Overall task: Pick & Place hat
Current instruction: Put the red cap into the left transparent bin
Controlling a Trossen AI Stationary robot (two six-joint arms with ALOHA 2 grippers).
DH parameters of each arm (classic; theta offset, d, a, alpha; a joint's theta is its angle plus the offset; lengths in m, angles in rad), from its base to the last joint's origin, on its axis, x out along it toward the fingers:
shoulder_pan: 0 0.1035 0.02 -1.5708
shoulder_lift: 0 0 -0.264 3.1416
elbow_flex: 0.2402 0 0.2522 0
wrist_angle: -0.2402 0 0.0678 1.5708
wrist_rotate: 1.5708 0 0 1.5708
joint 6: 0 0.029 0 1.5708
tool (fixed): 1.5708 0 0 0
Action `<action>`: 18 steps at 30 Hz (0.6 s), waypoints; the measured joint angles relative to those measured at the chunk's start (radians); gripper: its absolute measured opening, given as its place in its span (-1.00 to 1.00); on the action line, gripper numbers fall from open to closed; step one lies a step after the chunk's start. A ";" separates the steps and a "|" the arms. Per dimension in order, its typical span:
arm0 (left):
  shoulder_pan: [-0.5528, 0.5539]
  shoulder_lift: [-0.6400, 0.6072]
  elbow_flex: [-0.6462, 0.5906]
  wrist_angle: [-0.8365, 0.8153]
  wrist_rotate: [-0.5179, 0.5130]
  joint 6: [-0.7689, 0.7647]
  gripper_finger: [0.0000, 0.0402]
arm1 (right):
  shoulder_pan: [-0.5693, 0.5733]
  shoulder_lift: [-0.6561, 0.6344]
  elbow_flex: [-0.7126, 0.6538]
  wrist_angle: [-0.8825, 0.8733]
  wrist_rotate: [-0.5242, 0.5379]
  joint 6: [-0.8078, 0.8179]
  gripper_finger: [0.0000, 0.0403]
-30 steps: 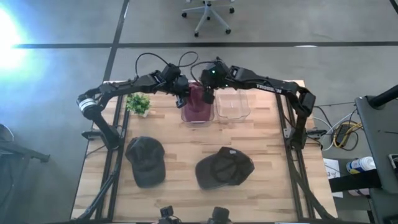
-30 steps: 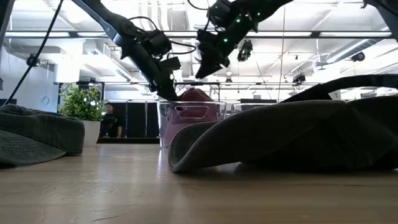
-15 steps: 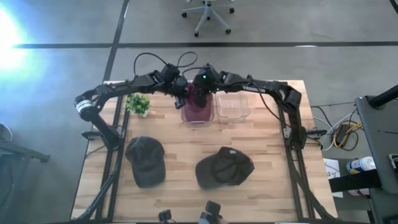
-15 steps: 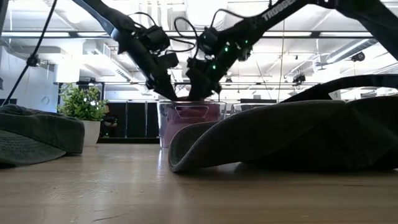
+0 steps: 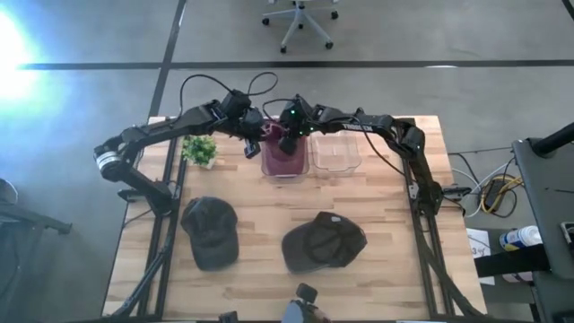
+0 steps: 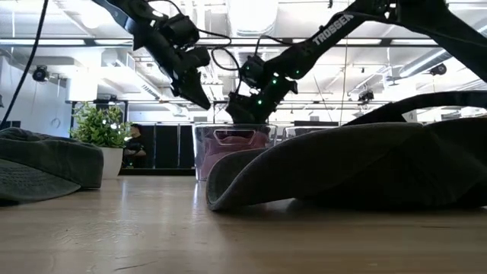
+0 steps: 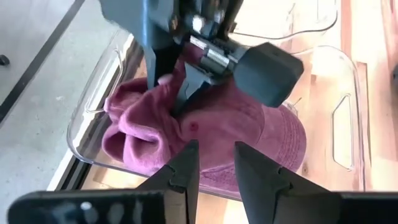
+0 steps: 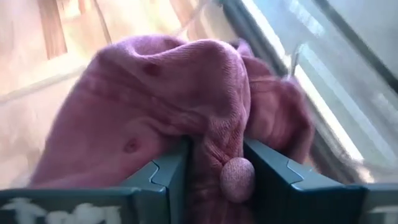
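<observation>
A maroon hat (image 5: pixel 285 161) lies crumpled inside a clear plastic bin (image 5: pixel 285 177) at the table's far side. In the low view its cloth (image 6: pixel 228 148) shows through the bin wall. My right gripper (image 5: pixel 287 141) reaches down into the bin and is shut on the hat (image 8: pixel 155 93). My left gripper (image 5: pixel 253 142) hovers open just left of and above the bin (image 7: pixel 93 112), its fingers (image 7: pixel 186 165) apart over the hat (image 7: pixel 249 124) and touching nothing. Two dark caps, one (image 5: pixel 211 231) and another (image 5: pixel 325 242), rest on the near half of the table. My right gripper pinches a raised fold of the maroon hat's crown (image 8: pixel 214 134) between its two fingers (image 8: pixel 168 177), coming from above and pointing down into the bin. The rest of the hat lies slack on the bin's floor.
A second clear bin (image 5: pixel 336 154) stands right beside the first. A small potted plant (image 5: pixel 199 148) sits at the far left. The nearer dark cap (image 6: pixel 342 167) fills much of the low view. Bare wood lies between the bins and the caps.
My right gripper came from above the bins down and leftward into the bin and onto the maroon hat. My left gripper rose slightly and shifted a little toward the table's left. The hat's top, earlier bulging above the bin rim, has sunk lower.
</observation>
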 joint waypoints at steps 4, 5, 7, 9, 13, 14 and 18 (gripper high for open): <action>0.000 0.018 0.000 0.016 -0.001 0.003 -0.53 | 0.000 -0.021 0.001 0.007 0.001 -0.001 -0.25; 0.000 0.023 0.000 0.020 -0.001 0.003 -0.53 | 0.000 -0.029 0.001 0.006 0.001 -0.003 -0.22; 0.000 0.035 0.000 0.040 -0.002 0.004 -0.53 | 0.001 -0.053 0.001 0.006 0.001 -0.016 -0.17; 0.000 0.040 0.000 0.054 -0.002 0.004 -0.53 | 0.001 -0.079 0.003 0.002 0.001 -0.039 -0.12; 0.000 0.042 0.000 0.063 -0.002 0.006 -0.53 | 0.000 -0.113 0.003 -0.010 0.001 -0.090 0.00; 0.000 0.042 0.000 0.065 -0.002 0.006 -0.53 | 0.000 -0.118 0.003 -0.013 0.001 -0.100 0.03; 0.000 0.041 0.000 0.069 -0.003 0.006 -0.53 | 0.000 -0.133 0.003 -0.059 0.001 -0.111 0.14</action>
